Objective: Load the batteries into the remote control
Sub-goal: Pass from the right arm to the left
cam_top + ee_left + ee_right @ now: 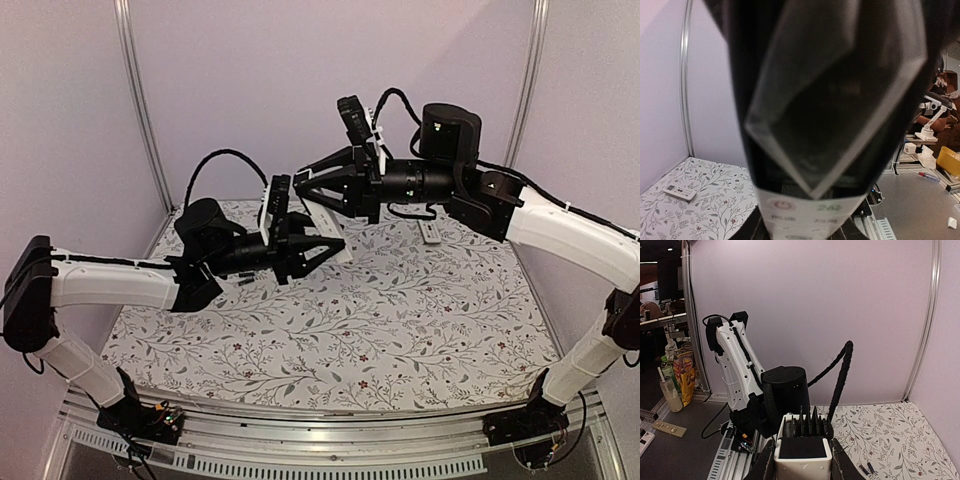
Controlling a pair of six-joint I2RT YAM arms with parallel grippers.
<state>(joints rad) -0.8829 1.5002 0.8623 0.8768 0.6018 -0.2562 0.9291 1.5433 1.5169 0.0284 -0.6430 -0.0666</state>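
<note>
**A flowered setting**

A cloth (400, 320) printed with leaves and small blooms covers the surface, closed in by pale lilac walls (250, 80) and metal posts (141, 100). A slotted rail (330, 445) lines the near edge. Outside stand a yellow bin (950, 160) and a snack bag (685, 372).

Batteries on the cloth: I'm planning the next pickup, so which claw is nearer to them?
Left. The left claw hangs raised just right of the batteries; the right claw is beyond it, farther away.
</note>
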